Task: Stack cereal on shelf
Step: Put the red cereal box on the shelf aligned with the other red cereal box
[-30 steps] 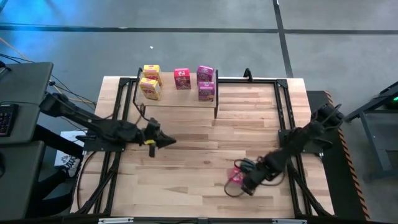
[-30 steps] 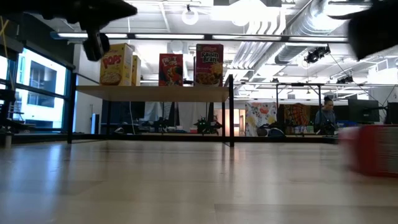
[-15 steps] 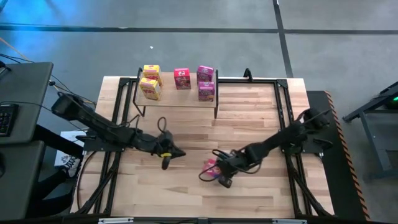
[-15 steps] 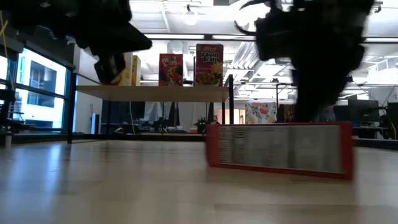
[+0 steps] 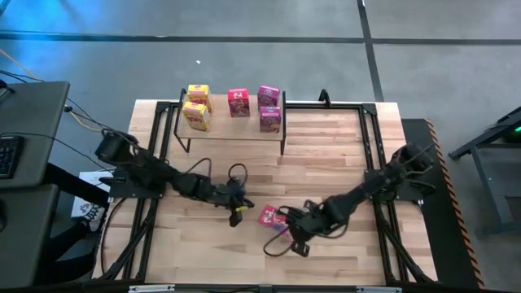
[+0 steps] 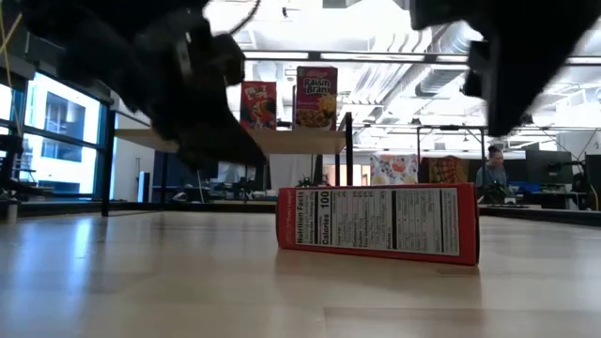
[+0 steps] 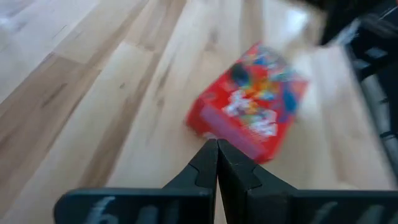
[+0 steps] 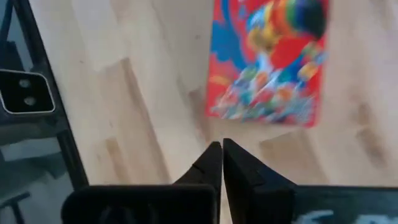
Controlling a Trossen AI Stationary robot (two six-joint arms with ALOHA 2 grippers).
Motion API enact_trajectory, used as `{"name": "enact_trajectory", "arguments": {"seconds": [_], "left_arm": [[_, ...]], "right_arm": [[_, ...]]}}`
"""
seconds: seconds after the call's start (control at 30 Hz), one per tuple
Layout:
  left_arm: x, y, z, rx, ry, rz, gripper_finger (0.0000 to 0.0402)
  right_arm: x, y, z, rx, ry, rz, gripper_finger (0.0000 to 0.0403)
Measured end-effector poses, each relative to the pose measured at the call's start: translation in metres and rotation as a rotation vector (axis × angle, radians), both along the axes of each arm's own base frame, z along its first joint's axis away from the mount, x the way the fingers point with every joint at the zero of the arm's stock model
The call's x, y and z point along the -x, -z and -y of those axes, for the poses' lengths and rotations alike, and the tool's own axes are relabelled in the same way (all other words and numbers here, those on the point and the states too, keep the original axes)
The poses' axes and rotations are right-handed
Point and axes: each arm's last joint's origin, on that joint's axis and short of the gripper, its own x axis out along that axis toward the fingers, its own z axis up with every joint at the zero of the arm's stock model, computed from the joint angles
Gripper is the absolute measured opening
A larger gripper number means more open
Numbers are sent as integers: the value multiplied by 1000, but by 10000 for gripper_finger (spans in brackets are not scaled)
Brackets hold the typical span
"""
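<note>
Both jaws pressed together, empty, flanking pink cereal box (image 5: 269,216) lying flat; low view shows its nutrition panel.

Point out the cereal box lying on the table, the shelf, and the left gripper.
cereal box (image 6: 378,221), low view, its nutrition panel.
shelf (image 5: 232,128), high view, bare plank top.
left gripper (image 7: 217,163), left wrist view, between the shut fingertips.
</note>
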Motion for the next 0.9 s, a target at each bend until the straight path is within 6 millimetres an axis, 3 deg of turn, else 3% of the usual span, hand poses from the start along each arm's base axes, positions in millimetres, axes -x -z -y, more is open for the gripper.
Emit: {"name": "enact_trajectory", "arguments": {"seconds": [0.17,0.27,0.6,0.9], "left_arm": [[-15,16,-7,-18,-16,-61,0],[-22,24,-7,-9,1,-98,0],[-41,35,1,13,84,-116,0],[-48,32,2,15,80,-105,0]], "right_arm": [[11,16,-23,-77,90,101,0],[21,26,-26,-57,158,58,0],[30,48,-16,-3,297,53,0],[22,62,-8,21,299,61,0]]}}
